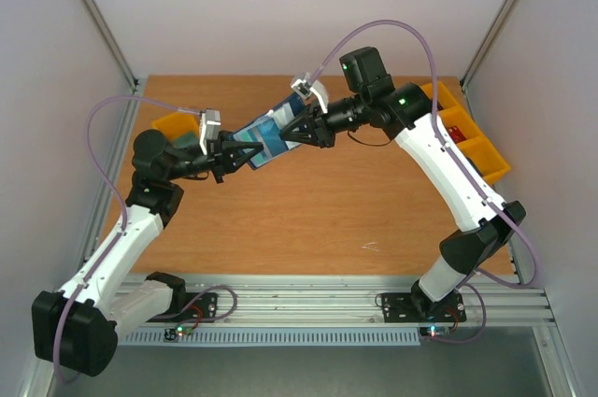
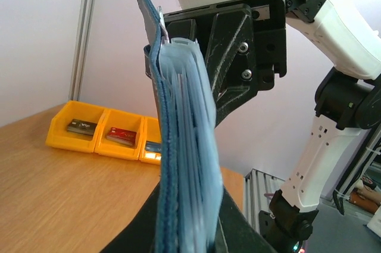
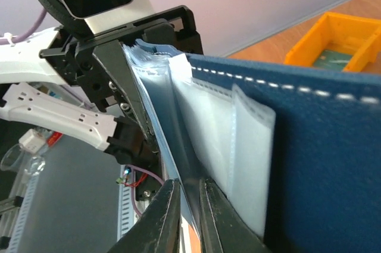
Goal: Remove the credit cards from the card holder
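1. Both sets of jaws are nearly closed, and each pinches the card holder [image 1: 266, 140]: the left gripper [image 1: 245, 156] has its near-left end, the right gripper [image 1: 292, 131] its far-right end.
2. Right wrist view: the 2 fingers [image 3: 164, 217] stand narrow with a pale translucent sleeve edge caught between them, and the navy cover spreads off to the right.
3. Left wrist view: the holder rises upright out of the left fingers, navy cover on the left, stacked grey-blue sleeves on the right. What the sleeves hold, I cannot tell.
4. It hangs in the air, stretched between the 2 arms above the wooden table [image 1: 327, 219].
5. Along the table's right edge runs a row of yellow bins [image 1: 488, 163], where 3 credit cards [image 2: 81, 125] lie flat, 1 dark, 1 red and 1 grey-blue, each in its own compartment.
6. 1 more yellow bin [image 1: 168, 123] sits far left, beside the left arm.
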Robot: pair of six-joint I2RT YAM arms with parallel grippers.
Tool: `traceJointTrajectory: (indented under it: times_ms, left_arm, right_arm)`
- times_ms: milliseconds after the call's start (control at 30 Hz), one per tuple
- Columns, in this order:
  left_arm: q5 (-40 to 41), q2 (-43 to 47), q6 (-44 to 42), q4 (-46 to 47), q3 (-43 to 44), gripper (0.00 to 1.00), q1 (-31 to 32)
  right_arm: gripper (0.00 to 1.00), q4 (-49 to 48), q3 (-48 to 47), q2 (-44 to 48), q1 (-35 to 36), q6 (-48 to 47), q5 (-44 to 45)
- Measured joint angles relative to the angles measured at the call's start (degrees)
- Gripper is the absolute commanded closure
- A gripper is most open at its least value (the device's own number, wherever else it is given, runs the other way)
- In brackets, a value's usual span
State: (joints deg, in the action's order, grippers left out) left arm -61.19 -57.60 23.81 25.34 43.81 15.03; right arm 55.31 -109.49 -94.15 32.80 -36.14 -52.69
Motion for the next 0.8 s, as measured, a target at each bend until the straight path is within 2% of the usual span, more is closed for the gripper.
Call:
traceJointTrajectory:
  times_ms: [367, 633, 800]
  left_arm:
    - [0.2, -0.6, 0.0, -0.1, 0.0, 1.00, -0.3]
    - [0.1, -0.6, -0.1, -0.1, 0.0, 1.00, -0.3]
    - [0.0, -0.6, 0.0, -0.1, 0.0, 1.00, -0.3]
  right_arm:
    - [0.88, -0.7, 1.0, 1.1, 0.3, 0.0, 4.6]
    - [0.87, -1.8, 1.1, 0.9, 1.8, 0.0, 4.1]
    - [0.99, -3.0, 1.1, -0.1, 2.0, 0.5, 1.5]
